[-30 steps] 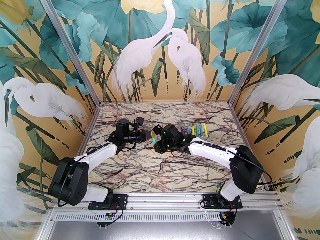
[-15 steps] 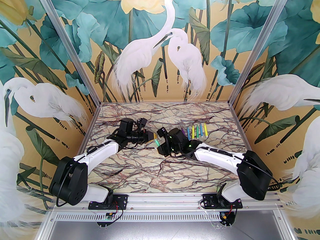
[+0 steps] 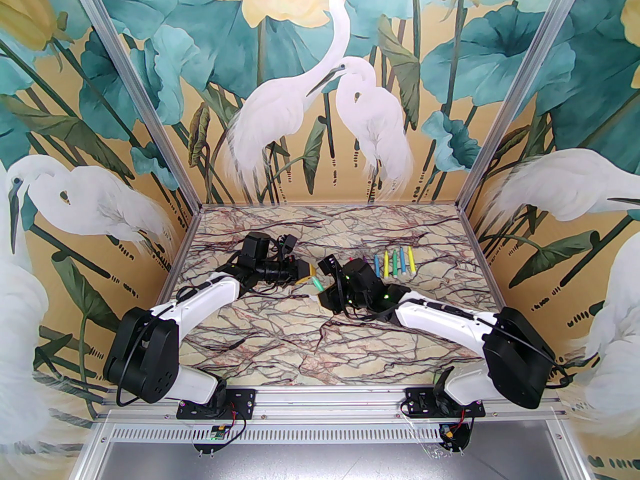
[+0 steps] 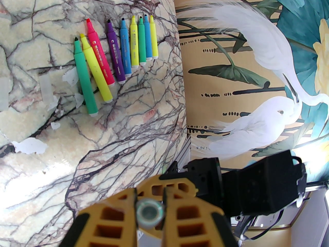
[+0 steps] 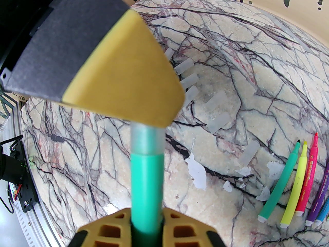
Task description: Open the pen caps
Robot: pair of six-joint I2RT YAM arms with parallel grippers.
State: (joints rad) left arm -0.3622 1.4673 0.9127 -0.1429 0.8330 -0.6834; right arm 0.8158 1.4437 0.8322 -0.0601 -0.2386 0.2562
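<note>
Pen (image 3: 317, 284) rightward; loose caps (image 5: 218, 122) perhaps beneath.

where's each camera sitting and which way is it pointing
Top external: above and behind the bases, looking down at the table; left arm and right arm show.
Left wrist: on the left arm, facing the uncapped pens and side wall; left gripper shows, pinching a cap.
Right wrist: on the right arm, facing loose caps; right gripper shows, holding the green pen.
Shared: both wrist views catch the uncapped pens.
</note>
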